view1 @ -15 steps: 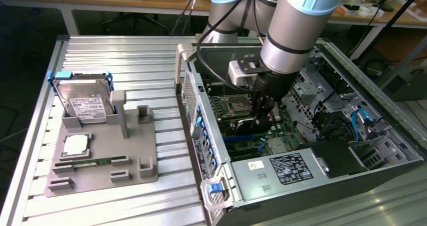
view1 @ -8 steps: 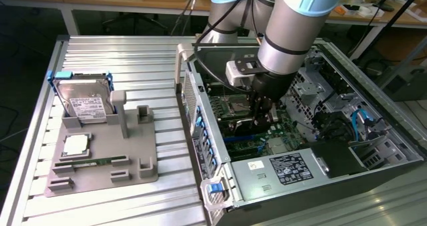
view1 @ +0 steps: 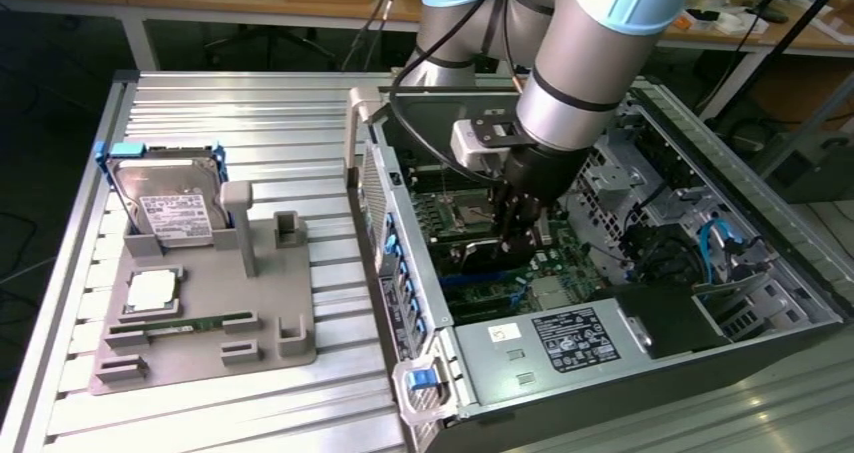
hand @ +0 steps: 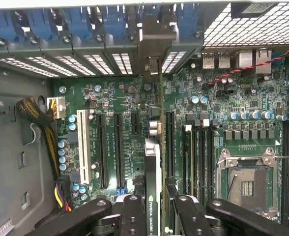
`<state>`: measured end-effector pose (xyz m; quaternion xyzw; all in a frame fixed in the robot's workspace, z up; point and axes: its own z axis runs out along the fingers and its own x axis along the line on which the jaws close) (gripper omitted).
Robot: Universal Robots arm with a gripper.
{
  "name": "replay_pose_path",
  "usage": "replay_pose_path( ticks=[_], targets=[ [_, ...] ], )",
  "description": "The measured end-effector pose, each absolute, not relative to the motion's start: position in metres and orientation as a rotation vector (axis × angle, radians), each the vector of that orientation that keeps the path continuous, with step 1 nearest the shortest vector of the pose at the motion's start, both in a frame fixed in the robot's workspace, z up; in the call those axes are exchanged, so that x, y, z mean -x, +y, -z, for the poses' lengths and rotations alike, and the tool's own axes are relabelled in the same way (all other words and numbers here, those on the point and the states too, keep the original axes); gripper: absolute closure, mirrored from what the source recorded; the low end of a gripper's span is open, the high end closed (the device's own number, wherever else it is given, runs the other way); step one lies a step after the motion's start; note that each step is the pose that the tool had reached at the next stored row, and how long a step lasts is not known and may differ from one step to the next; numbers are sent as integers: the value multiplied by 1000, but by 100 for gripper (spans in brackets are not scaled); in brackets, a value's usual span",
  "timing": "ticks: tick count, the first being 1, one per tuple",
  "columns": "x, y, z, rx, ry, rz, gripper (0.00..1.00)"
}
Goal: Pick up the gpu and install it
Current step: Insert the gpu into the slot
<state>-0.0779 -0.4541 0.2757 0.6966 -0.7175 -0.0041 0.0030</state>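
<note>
The gpu (hand: 154,162) is a thin dark card seen edge-on, with a white-lettered label near its held end. It stands upright over the green motherboard (hand: 120,103), its metal bracket end (hand: 152,64) at the case's rear slots.

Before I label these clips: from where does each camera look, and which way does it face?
Exterior view: off the arm, high, looking down on the open computer case and grey parts tray; arm and gripper show.
Wrist view: on the wrist, looking down the fingers at the motherboard; the gripper clamps the gpu edge-on.
Shared: gripper, motherboard, empty CPU socket.
</note>
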Motion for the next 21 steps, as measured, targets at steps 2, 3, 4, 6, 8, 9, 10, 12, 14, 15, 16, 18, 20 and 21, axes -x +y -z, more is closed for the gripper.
replay_pose_path(
  ticks=[2,3,4,6,8,9,10,12,14,15,16,18,20,21],
  targets=[
    [78,-454,-272,-2184,-2250,12,73],
    [78,-454,-270,-2184,-2250,12,73],
    [78,-454,-270,-2185,-2250,12,73],
    [78,-454,-269,-2184,-2250,12,73],
    [78,-454,-269,-2184,-2250,12,73],
    [78,-454,-269,-2184,-2251,12,73],
    [78,-455,-269,-2184,-2251,12,73],
    [78,-455,-269,-2184,-2250,12,73],
    [78,-456,-269,-2184,-2250,12,73],
    [78,-456,-269,-2184,-2250,12,73],
    [78,-456,-268,-2183,-2250,11,73],
    [78,-456,-267,-2182,-2248,8,73],
    [78,-456,-263,-2180,-2248,6,73],
    [78,-456,-261,-2180,-2247,5,73]
  ],
)
